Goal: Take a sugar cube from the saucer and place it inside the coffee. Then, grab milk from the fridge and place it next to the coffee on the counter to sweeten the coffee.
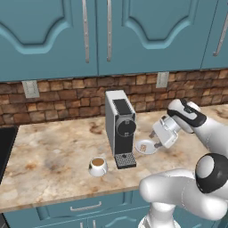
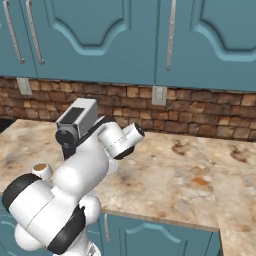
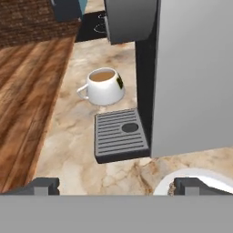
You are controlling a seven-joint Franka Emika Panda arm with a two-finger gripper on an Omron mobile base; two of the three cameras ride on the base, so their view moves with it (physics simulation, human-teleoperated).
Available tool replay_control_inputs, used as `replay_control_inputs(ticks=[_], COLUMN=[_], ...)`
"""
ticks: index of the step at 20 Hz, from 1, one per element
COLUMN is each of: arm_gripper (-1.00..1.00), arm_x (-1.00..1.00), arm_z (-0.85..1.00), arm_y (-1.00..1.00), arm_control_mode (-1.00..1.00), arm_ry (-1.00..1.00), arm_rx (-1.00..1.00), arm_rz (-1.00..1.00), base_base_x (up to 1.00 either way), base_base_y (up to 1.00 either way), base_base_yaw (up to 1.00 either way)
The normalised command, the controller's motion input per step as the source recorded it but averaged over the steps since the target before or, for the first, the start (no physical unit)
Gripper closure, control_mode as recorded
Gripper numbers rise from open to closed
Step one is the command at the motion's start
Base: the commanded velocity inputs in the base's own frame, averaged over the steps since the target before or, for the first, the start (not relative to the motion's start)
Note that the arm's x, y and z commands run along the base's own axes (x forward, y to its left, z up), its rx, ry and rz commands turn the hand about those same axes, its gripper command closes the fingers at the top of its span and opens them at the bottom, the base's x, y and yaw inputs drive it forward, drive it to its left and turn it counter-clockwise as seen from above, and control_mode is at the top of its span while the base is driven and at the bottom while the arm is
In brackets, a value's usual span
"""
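We judge sugar cube (image 1: 143, 147) tiny, light, crumbly | pinch its sides on saucer (image 1: 146, 150) beside coffee machine (image 1: 120, 127) | tool (image 1: 155, 139) wide open, empty

White Franka Panda arm (image 1: 187, 191), glossy rounded link shells, cylindrical segments. Dark, near-black bands at joints; round grey-white cap (image 1: 208, 169) set in black ring on elbow joint. Black panel on top of wrist link (image 1: 186, 113). Boxy white hand housing behind gripper (image 1: 155, 140). In right base view, thick white links, black joint collar (image 2: 65, 232) low on arm, black-faced round end cap (image 2: 138, 131). 2 small dark grey finger tips (image 3: 42, 185), squared, blocky.
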Motion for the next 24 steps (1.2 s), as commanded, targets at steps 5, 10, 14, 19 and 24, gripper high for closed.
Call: replay_control_inputs(ticks=[5, 10, 14, 19, 24], arm_gripper=[-1.00, -1.00, -1.00, -1.00, -1.00], arm_x=[0.11, 0.00, 0.00, 0.02, 0.06], arm_z=[-0.11, -0.27, -0.18, -0.19, -0.22], arm_y=[0.13, 0.01, 0.00, 0.00, 0.00], arm_control_mode=[-1.00, -1.00, -1.00, -1.00, -1.00], arm_ry=[0.00, 0.00, 0.00, 0.00, 0.00], arm_rx=[0.02, 0.03, 0.05, 0.01, 0.04], arm_rz=[0.06, 0.06, 0.03, 0.00, 0.00], base_base_x=[0.00, 0.00, 0.00, 0.00, 0.00], base_base_y=[0.00, 0.00, 0.00, 0.00, 0.00], base_base_yaw=[0.00, 0.00, 0.00, 0.00, 0.00])
